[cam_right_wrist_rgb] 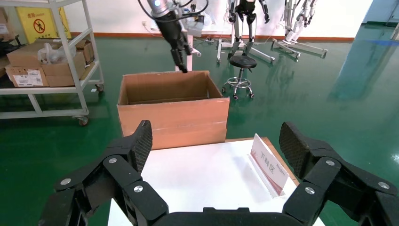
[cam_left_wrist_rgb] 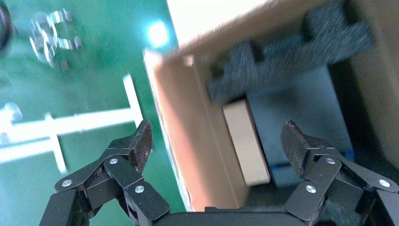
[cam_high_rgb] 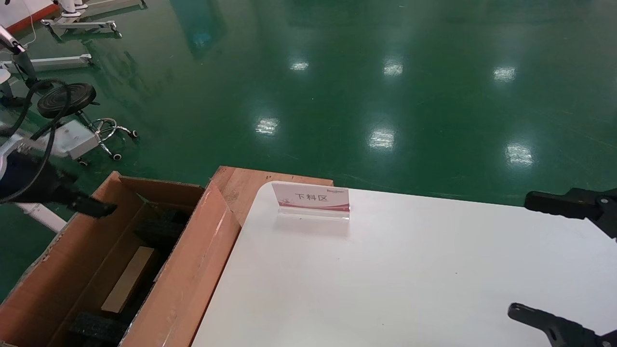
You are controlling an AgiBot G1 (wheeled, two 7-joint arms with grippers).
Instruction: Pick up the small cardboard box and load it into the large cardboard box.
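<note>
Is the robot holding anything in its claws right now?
No. The left gripper hangs open above the large cardboard box, where the small cardboard box lies inside. The right gripper is open over the white table.

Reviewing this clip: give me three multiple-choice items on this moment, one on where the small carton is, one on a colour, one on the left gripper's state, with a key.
1. Where does the small cardboard box lie?
A. on the white table
B. inside the large cardboard box
C. on the floor

2. What colour is the floor?
A. grey
B. blue
C. green

3. How is the left gripper?
A. open and empty, above the large carton
B. shut on the small carton
C. resting on the table

Key: 1 B, the head view shows it down in the carton beside dark foam pieces. 2 C, glossy green in all views. 3 A, its fingers stand wide apart with nothing between them.
</note>
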